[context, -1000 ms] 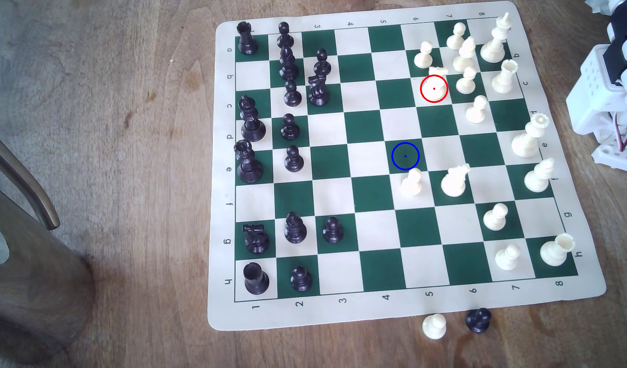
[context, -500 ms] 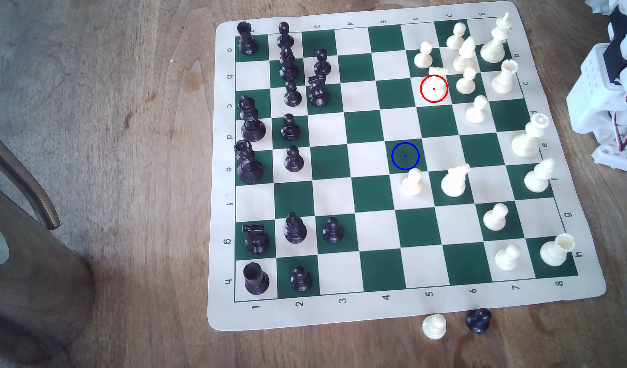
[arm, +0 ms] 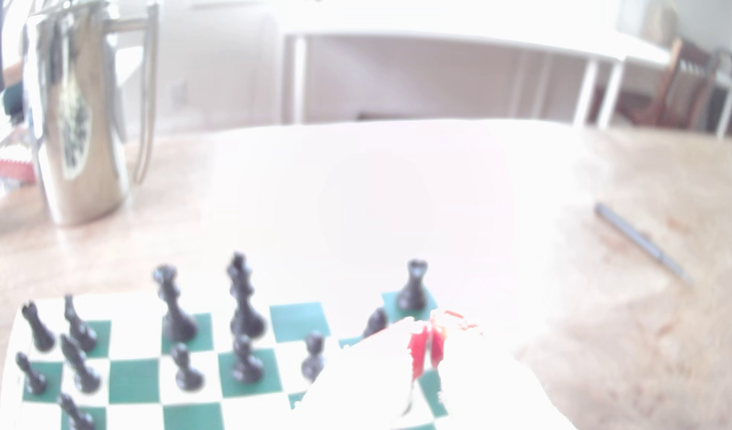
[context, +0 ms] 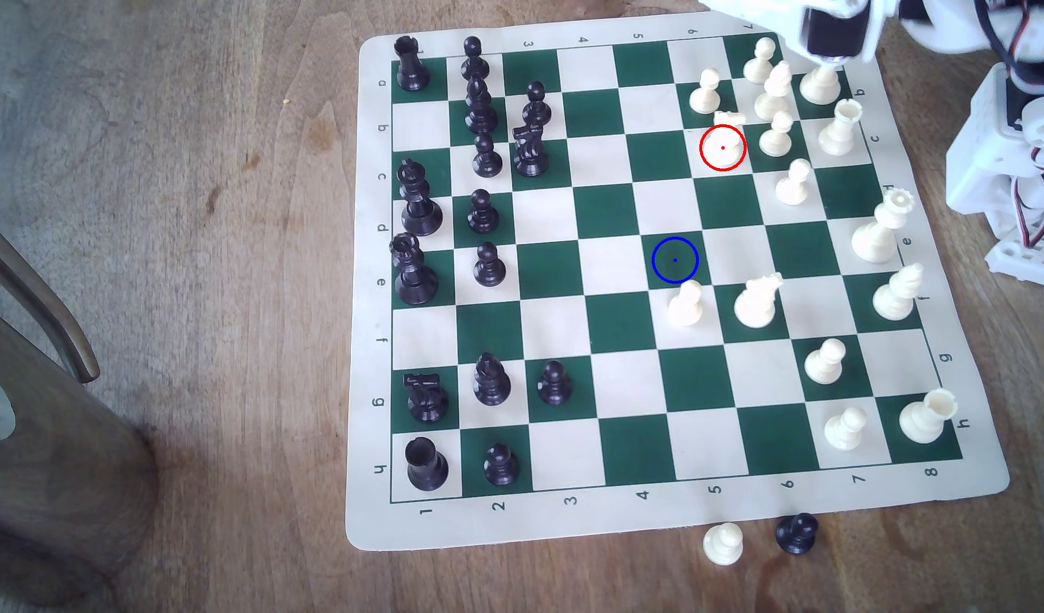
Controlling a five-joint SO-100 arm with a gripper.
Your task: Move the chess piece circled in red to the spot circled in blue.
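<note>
1. Knight (context: 724,137), cream, stands upright inside the red ring on a cream square, with cream pawns (context: 706,92) just beside it toward the board's far edge and a tight cluster of cream pieces (context: 774,94) close by.
2. Risk: fingers descending beside the knight could topple those neighbours.
3. Blue-ringed green square (context: 675,260) lies well apart from the knight; a pawn (context: 685,304) nearly touches that ring, so a careless set-down may knock it.
4. Gripper (arm: 428,351) is washed out, but it is shut, holding nothing.

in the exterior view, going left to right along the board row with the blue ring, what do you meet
Tall black crowned piece → small black pawn → dark green square ringed in blue, bare → tall cream-white crowned piece at the board's edge on the exterior view's right.
</note>
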